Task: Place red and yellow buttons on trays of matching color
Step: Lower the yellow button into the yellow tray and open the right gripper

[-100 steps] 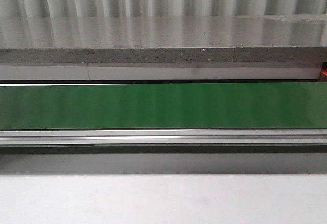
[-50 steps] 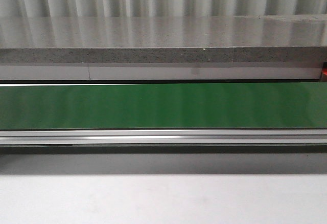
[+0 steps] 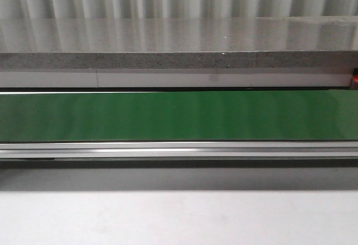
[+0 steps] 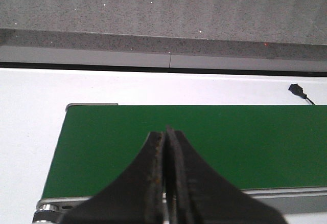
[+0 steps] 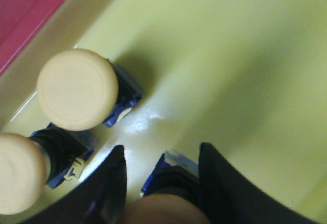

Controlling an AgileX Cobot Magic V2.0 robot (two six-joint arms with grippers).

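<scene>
In the right wrist view my right gripper (image 5: 162,155) hovers low over the yellow tray (image 5: 245,55). A yellow button (image 5: 171,178) on a blue base stands on the tray between its spread fingers, with a sliver of tray showing beside one finger. Two more yellow buttons (image 5: 76,88) (image 5: 18,173) stand on the same tray close by. A corner of the red tray (image 5: 25,9) borders it. No red button is in view. My left gripper (image 4: 166,132) is shut on nothing above the green belt (image 4: 245,137). Neither gripper appears in the front view.
The green conveyor belt (image 3: 179,116) runs across the front view with a metal rail (image 3: 179,150) along its near side and a grey stone ledge (image 3: 179,60) behind. A small black sensor (image 4: 296,88) sits on the white surface beyond the belt.
</scene>
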